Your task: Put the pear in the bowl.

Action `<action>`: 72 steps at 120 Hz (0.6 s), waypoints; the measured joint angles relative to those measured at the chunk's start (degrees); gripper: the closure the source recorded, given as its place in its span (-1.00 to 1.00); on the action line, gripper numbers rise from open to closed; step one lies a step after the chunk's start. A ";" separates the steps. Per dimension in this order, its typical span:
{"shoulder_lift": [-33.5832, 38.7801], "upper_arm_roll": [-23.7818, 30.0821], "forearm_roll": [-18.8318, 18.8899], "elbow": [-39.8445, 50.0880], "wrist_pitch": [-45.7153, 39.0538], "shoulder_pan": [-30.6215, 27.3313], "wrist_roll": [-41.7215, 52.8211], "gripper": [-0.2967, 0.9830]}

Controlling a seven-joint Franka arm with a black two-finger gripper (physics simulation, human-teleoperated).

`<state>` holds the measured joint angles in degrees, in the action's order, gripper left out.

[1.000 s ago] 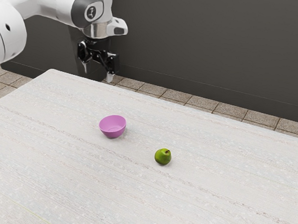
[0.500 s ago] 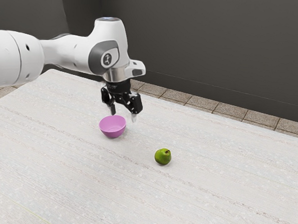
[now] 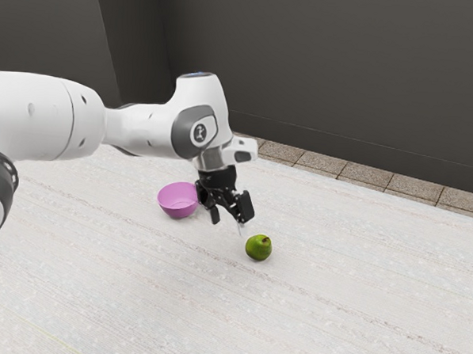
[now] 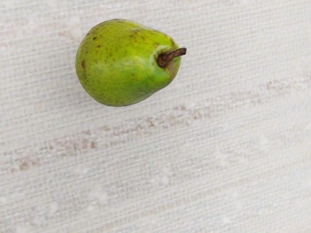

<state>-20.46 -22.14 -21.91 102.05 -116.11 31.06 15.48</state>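
- Standing upright on the bench (image 3: 136, 283) is the pink bowl (image 3: 178, 206).
- Next comes the tool (image 3: 227, 226), above the bench, its two fingers spread apart.
- Then the green pear (image 3: 257, 248), near the tool, lies on the bench, outside the bowl.

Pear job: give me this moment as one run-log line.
gripper: open, above table | green pear: on table, ungripped | pink bowl: upright, pear outside it
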 joint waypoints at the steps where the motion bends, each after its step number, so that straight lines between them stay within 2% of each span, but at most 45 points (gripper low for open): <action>1: -0.34 0.02 -0.07 -0.15 -0.11 -0.01 0.22 -0.53; 20: -4.20 1.09 -1.04 -2.17 -2.65 -0.49 4.00 -0.54; 43: -6.35 1.42 -4.38 -2.55 -5.30 -0.91 8.92 -0.54; 72: -9.41 4.73 -5.37 -3.26 -7.80 -3.70 14.48 -0.53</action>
<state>-29.87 -17.41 -27.28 98.79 -123.91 27.35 29.97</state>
